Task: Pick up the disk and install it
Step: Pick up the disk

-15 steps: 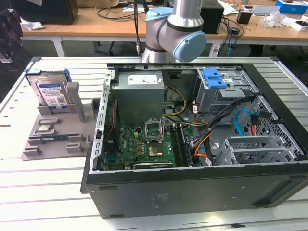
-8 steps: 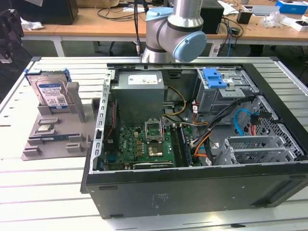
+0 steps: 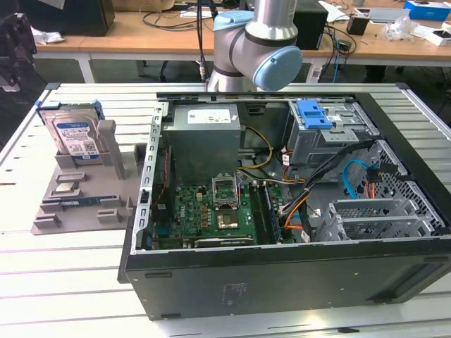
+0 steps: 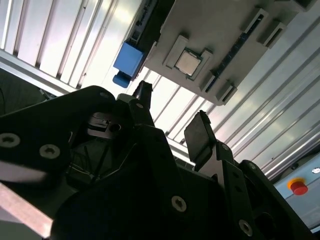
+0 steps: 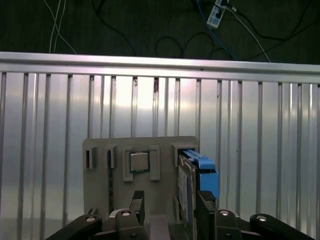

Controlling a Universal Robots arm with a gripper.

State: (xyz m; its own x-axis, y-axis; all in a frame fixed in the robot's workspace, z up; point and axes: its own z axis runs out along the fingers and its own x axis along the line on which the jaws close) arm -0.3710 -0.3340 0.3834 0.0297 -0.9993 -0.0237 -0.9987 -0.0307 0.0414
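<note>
My gripper [image 5: 170, 212] hangs open and empty over the gray tray [image 5: 100, 175], and the disk [image 5: 200, 167] is standing on edge in the tray's end slot, thin side toward me, lined up under one finger [image 5: 205, 202] instead of the gap.

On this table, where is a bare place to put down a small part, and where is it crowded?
Free: the table at the exterior view's lower left, bordered by the grey holder and the computer case. Crowded: the holder carries the disk; cables fill the case.
</note>
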